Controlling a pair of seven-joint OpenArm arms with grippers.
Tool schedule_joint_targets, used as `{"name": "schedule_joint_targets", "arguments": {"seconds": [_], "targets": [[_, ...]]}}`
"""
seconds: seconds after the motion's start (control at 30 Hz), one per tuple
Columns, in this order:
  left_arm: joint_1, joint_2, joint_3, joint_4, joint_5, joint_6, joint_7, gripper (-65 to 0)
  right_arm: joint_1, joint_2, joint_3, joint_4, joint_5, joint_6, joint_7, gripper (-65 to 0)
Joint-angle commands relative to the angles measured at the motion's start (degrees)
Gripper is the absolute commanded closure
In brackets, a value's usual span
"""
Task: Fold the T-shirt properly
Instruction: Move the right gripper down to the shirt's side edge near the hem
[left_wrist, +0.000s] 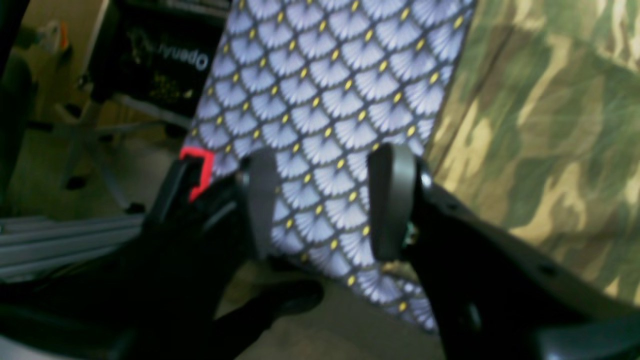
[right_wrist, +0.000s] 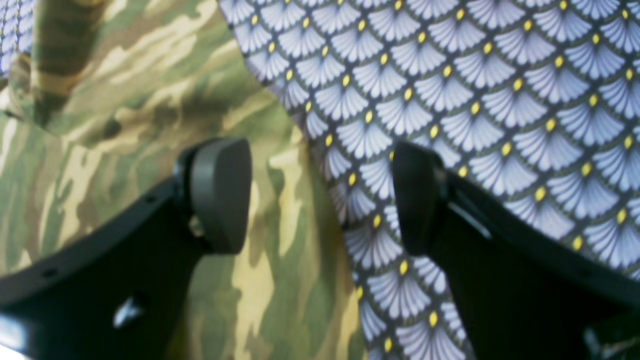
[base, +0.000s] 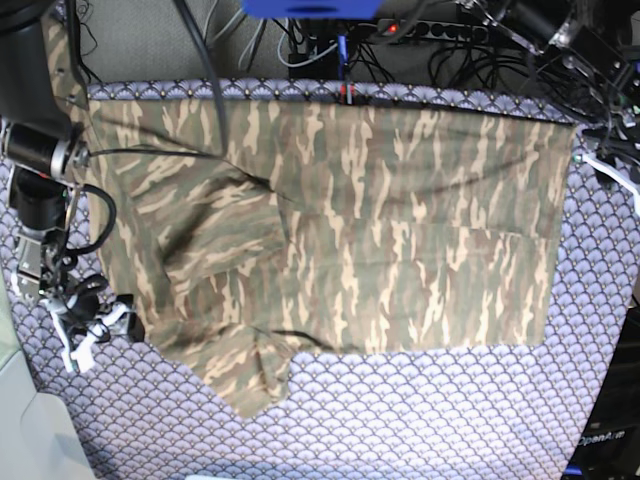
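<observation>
Black fingers of the right tool stand apart with nothing between them, hovering over the edge of the T-shirt where it meets the purple tablecloth. The left tool is also released and empty, above the tablecloth beside the shirt's hem. The T-shirt lies spread on the table, long axis left to right in the base view, hem toward the left arm's side. It looks soft, light and floppy, so it probably should be pinched at an edge or corner.
</observation>
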Motion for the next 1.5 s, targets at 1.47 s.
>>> {"name": "schedule_joint_targets", "arguments": {"seconds": [1.47], "targets": [[0.69,0.36,-0.13,5.78,-0.43,0.27,-0.59,-29.3,1.02,-0.77,0.22,-4.49,-2.49,-5.5,10.72,-44.2]]}}
